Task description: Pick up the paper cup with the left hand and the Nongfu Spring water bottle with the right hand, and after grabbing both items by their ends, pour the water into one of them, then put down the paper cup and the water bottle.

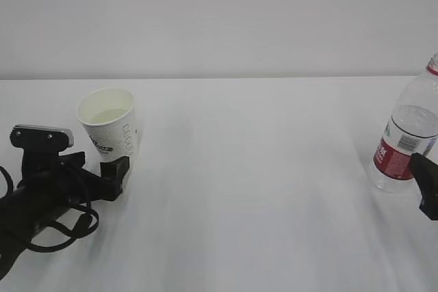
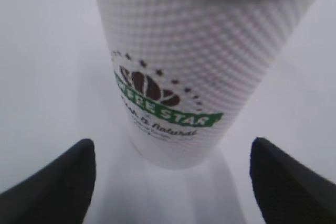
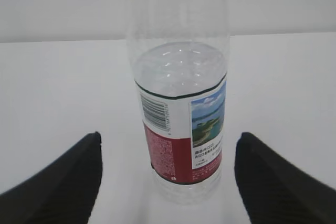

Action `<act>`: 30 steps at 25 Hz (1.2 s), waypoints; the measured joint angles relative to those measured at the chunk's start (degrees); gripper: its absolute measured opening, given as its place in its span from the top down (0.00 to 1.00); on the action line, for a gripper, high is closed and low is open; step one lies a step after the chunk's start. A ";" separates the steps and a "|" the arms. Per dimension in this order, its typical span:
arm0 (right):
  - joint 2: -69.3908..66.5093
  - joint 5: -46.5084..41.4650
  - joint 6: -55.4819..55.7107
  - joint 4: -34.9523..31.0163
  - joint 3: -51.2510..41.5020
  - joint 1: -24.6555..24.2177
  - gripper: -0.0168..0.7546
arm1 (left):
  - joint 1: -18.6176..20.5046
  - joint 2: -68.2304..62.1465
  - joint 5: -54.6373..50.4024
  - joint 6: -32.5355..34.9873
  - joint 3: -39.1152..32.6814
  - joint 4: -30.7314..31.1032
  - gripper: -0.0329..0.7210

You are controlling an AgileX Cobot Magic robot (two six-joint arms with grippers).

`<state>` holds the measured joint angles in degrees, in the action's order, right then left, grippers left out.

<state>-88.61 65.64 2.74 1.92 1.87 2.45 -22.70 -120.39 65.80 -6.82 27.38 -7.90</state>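
Left hand (image 1: 115, 172) low at 8 o'clock of the exterior view, jaws spread wide, nothing clamped. Fingers (image 2: 58, 184) seen in the left wrist view at 7 and 5 o'clock, flanking the foot of the paper cup (image 2: 197, 72) with bare tabletop on either side; no contact visible. Cup upright on the white table (image 1: 253, 189), just beyond the fingertips, at about 10 o'clock in the exterior view (image 1: 109, 126). Dimpled wall, green band reading "COFFEE STAR", brown coffee-bean logo. Pale pool of water (image 1: 109, 115) lying inside, below the rim. Thick black arm with looped cables trailing to 7 o'clock, grey-topped module (image 1: 42, 135) above it.

Right hand (image 1: 428, 184) at 3 o'clock, mostly cut by the frame edge; jaws likewise apart, gripping nothing. Fingers (image 3: 278, 182) either side of the Nongfu Spring water bottle (image 3: 181, 114), clear of it. Bottle upright at 3 o'clock on the table (image 1: 405, 143), red-and-white label, barcode, landscape picture, roughly half full. Cup and bottle well apart.
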 joint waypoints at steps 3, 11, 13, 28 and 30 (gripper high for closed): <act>0.00 0.00 -0.02 0.00 0.00 0.00 0.21 | 0.00 0.13 0.00 0.00 -0.42 0.81 0.07; 0.00 0.00 0.02 0.00 0.00 0.00 0.21 | 0.00 3.15 0.10 0.00 -0.69 1.67 0.10; 0.63 0.00 0.02 0.00 0.00 0.00 0.21 | 0.00 3.88 0.10 0.00 -1.24 1.67 0.11; 2.38 0.00 0.11 -3.39 0.69 0.00 0.21 | 0.00 8.92 0.10 0.00 -3.27 1.67 0.15; 2.38 0.00 0.11 -3.63 0.95 0.00 0.21 | 0.00 10.01 0.10 0.00 -3.27 1.67 0.15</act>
<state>-86.23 65.64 2.85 -1.71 2.81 2.45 -22.70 -110.38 65.90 -6.82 24.11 -6.23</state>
